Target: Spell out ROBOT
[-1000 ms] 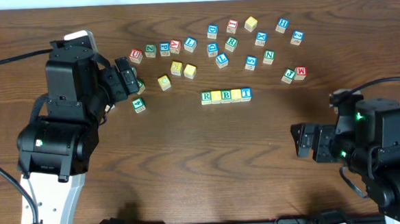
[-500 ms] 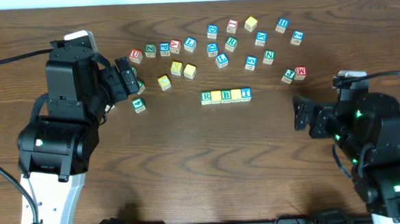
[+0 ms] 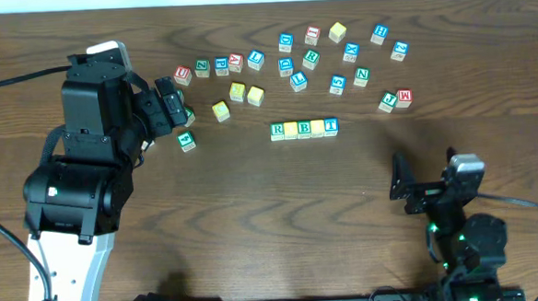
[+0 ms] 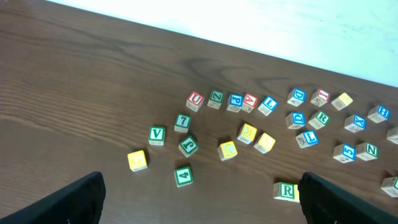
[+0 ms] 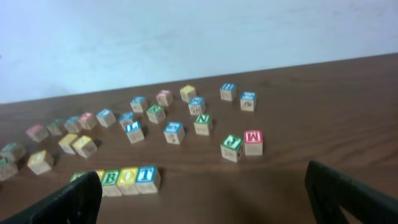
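Row of five small wooden alphabet cubes (image 3: 304, 128) sits mid-way across the dark brown wooden table (image 3: 254, 216), sides touching. Order reads:
- green-letter R cube (image 3: 277, 130)
- yellow-letter O cube (image 3: 290, 129)
- green-letter B cube (image 3: 304, 128)
- second yellow-topped cube (image 3: 317, 127)
- blue-letter T cube (image 3: 330, 125)

Scattered lettered cubes (image 3: 298, 78) lie beyond the row. Left gripper (image 3: 168, 102) hovers beside them, jaws spread, empty. Right gripper (image 3: 401, 182) is well apart from the row, jaws spread, empty.

the left arm (image 3: 92, 146) rears tall, its left gripper (image 3: 178, 106) angled downward, jaws spread wide and holding nothing. the right arm (image 3: 459, 228) sits folded low, its right gripper (image 3: 402, 185) level, jaws likewise parted and empty.
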Robot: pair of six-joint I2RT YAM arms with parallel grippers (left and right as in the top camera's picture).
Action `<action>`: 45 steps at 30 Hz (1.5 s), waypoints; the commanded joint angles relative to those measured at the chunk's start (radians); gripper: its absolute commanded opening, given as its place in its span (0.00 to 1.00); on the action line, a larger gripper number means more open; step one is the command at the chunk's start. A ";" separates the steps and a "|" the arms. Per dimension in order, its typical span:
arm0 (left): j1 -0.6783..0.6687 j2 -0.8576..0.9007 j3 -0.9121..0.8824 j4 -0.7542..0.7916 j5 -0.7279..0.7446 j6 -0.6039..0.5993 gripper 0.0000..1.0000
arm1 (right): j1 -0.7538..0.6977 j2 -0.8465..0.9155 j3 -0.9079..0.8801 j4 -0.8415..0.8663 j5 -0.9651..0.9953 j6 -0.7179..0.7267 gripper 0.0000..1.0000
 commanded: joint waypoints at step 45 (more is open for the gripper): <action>0.004 0.000 0.018 -0.027 -0.013 0.010 0.98 | -0.008 -0.283 -0.192 -0.023 0.047 -0.050 0.99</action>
